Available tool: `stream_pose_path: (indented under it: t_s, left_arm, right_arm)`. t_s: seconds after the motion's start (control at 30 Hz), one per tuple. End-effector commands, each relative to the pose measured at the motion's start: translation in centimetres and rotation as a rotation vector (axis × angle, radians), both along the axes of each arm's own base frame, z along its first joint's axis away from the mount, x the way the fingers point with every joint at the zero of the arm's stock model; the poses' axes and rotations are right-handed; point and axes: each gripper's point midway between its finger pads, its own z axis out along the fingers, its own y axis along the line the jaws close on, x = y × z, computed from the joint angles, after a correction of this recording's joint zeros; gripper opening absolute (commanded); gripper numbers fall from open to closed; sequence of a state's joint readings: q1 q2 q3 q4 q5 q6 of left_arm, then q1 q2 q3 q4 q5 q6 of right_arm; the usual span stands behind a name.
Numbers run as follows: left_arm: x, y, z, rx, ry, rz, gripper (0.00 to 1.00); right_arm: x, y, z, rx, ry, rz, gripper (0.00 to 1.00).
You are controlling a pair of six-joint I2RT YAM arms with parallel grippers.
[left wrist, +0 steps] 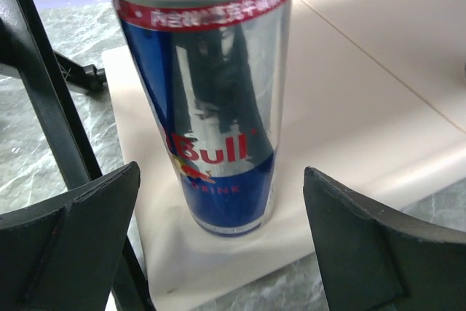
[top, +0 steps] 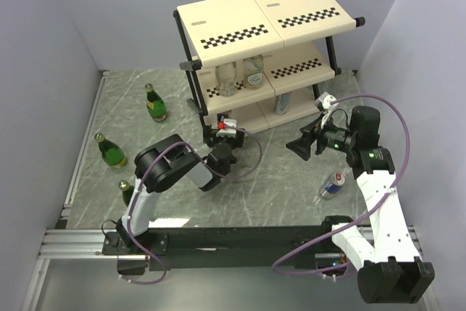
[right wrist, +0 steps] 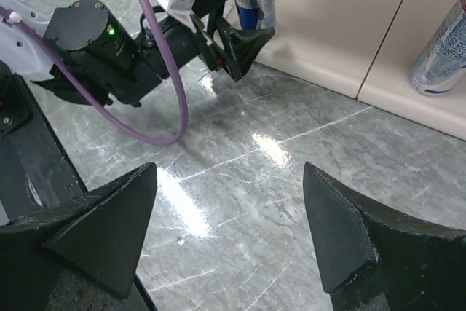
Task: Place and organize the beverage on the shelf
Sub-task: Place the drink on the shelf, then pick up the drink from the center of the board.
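We find the table carrying the shelf at its far centre, a rigid 3-tier rack with smooth panels and tube posts that crowd the tier openings. The left gripper sits at the near left corner of the bottom tier, jaws wide and gripping nothing. The right gripper hovers over bare table to the right of centre, jaws wide and empty. 3 green bottles stand on the table at the left, well apart from the shelf. We judge them heavy, stiff, slick and breakable, best taken around the body below the shoulder and not by the narrow neck. 2 clear bottles stand side by side on the left half of the middle tier. Of 3 cans, the first can stands upright on the bottom tier near its near edge, between the left fingers and clear of both. The second can stands further right on the same tier. The third can is on the table beside the right arm, and we cannot tell whether it is upright or tilted. We judge the cans thin-walled, smooth, tall and narrow, so easily dented or tipped. The hold belongs across the mid-body with a modest squeeze.
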State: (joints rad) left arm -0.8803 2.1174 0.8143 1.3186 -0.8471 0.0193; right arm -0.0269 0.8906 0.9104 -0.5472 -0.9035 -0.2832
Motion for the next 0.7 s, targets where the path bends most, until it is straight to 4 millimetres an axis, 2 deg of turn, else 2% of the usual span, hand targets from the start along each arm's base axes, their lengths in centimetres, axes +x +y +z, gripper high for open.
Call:
stream_pose_path:
  t_s: [0.0,0.17,0.43,0.67]
  left_arm:
    - [-0.9,0.6,10.4,-0.36,-0.302,0.027,1.0]
    - [-1.7,0.2,10.3,-0.362,-0.282,0.029,0.99]
    - [-3.0,0.7,9.9,-0.376,-0.239,0.059,0.99]
    - [-5.4,-0.9,9.9,-0.45,-0.19,-0.005,0.99]
  right_arm:
    - [0.0,-0.1,1.5,-0.001,-0.054,0.006,0.87]
    - [0.0,-0.1,1.4,-0.001,-0.054,0.009,0.87]
    - [0.0,-0.1,1.4,-0.001,-0.055,0.011,0.87]
    - [-0.2,-0.1,1.5,-0.011,-0.065,0.015,0.87]
